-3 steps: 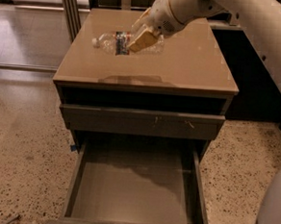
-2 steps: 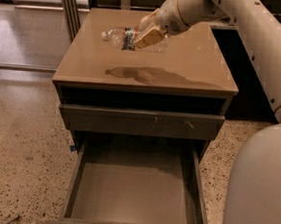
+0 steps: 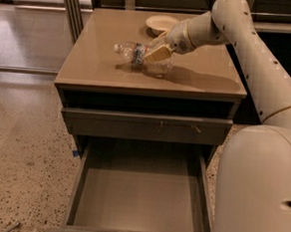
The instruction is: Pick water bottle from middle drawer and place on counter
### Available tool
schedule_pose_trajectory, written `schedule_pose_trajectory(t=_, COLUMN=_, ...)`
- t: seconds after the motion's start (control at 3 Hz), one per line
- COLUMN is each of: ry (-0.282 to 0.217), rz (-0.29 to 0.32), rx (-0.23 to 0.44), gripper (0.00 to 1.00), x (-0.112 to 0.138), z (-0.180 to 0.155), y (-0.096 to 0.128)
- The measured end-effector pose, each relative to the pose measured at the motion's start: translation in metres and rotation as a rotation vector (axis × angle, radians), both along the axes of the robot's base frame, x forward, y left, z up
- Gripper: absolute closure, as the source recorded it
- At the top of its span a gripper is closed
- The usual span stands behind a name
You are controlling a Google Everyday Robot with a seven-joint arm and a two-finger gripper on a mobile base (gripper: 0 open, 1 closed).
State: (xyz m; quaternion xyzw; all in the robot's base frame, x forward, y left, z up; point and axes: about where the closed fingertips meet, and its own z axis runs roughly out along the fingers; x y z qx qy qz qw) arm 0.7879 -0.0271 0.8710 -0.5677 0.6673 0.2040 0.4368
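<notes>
The robot's gripper (image 3: pixel 152 51) grips the bottle (image 3: pixel 135 53) over the counter (image 3: pixel 99 67), in the front half of the top and roughly midway between its left and right edges. The jaws are drawn in on the clear, crinkled body just right of the label band, and one tan finger (image 3: pixel 160 53) lies across the side facing the front edge. The bottle is on its side, its white cap pointing toward the left edge and its base toward the right. Its shadow falls directly beneath it on the glossy tan surface. Whether it bears its weight on the top or hangs a shade above cannot be told.

The white arm (image 3: pixel 250 50) reaches in from the right, crossing the counter's back right corner, with the wrist angled down toward the middle of the top. The robot's pale body (image 3: pixel 257 190) fills the lower right of the view, beside the cabinet's right side.

A cream bowl (image 3: pixel 162 23) sits close to the back edge, a little right of centre, behind the bottle and apart from it.

Below the front edge is a dark slot, then a shut drawer front (image 3: pixel 110 124) with small pale scuffs. Under that, the drawer (image 3: pixel 140 197) stands pulled well out toward the camera, its flat grey floor and thin side walls in plain view. A scrap of blue tape (image 3: pixel 76 153) lies on the speckled floor (image 3: pixel 23 154) by the cabinet's lower left.
</notes>
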Motion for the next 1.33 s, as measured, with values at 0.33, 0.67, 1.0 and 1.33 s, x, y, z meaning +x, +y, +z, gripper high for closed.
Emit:
schedule_pose_trajectory(t=0.33, ry=0.005, rz=0.001, rx=0.0, gripper=0.98, x=0.0007, z=-0.004, y=0.0009)
schedule_pose_trajectory(t=0.67, ry=0.005, rz=0.002, rx=0.0, gripper=0.76, x=0.0007, z=-0.004, y=0.001)
schedule_pose_trajectory(t=1.0, ry=0.005, rz=0.002, rx=0.0, gripper=0.45, x=0.0007, z=-0.004, y=0.001)
schedule_pose_trajectory(t=1.33, ry=0.005, rz=0.002, rx=0.0, gripper=0.22, x=0.0007, z=-0.004, y=0.001)
